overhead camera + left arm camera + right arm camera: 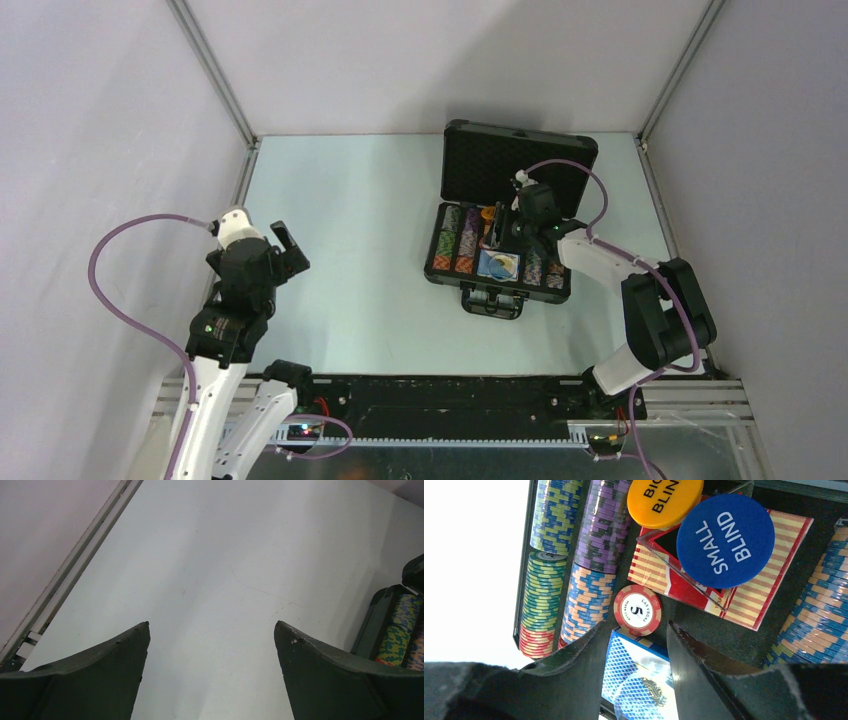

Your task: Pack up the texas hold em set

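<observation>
The pale table [350, 250] carries the open black case [480, 160], right of centre and toward the far side. Its foam lid stands up at the back and its handle faces the arms.

The left arm [215, 330] rises from its base at the near left and bends at the wrist toward the middle. It is well apart from the case. The left claw [285, 245] hangs over bare table, fingers spread wide with nothing between them [211, 630]. Only the case's edge shows at the side of its own view.

The right arm [650, 310] folds up to a black elbow at the near right. From there its white forearm reaches left and away over the tray, and the wrist tips down. The right claw [505, 225] points into the middle compartment with its fingers about half apart and nothing gripped [636, 625].

Chip rows [589, 540] fill the slots on both sides of that compartment. A red card box [764, 600] lies at its far part, and a blue card box [634, 680] lies under the claw. A blue SMALL BLIND disc [725, 540] rests on the red box, and a yellow BIG BLIND disc [664, 497] sits just beside it. A single red-white chip [637, 611] marked 5 lies flat just ahead of the fingertips, and I see no contact with either one
</observation>
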Motion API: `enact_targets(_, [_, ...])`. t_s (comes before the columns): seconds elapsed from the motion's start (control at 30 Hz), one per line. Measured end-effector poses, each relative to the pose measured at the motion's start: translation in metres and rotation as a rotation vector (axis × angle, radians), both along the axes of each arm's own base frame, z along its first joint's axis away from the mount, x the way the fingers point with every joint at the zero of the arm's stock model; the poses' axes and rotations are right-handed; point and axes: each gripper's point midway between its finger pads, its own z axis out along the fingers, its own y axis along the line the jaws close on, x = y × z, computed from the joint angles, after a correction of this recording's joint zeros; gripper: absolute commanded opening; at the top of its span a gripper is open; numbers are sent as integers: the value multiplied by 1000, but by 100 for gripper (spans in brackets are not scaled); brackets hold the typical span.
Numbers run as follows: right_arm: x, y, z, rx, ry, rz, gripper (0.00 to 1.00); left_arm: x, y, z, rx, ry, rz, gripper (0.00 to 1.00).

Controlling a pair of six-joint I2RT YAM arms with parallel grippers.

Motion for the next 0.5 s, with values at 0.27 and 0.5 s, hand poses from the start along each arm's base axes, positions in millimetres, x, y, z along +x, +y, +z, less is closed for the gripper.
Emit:
enact_targets(0.27, [0,0,-1,4,3,-7,51,0,0,0,0,0,0,98])
enact_targets(0.5, [1,-1,-4,-6,8,-15,48,0,0,0,0,0,0,98])
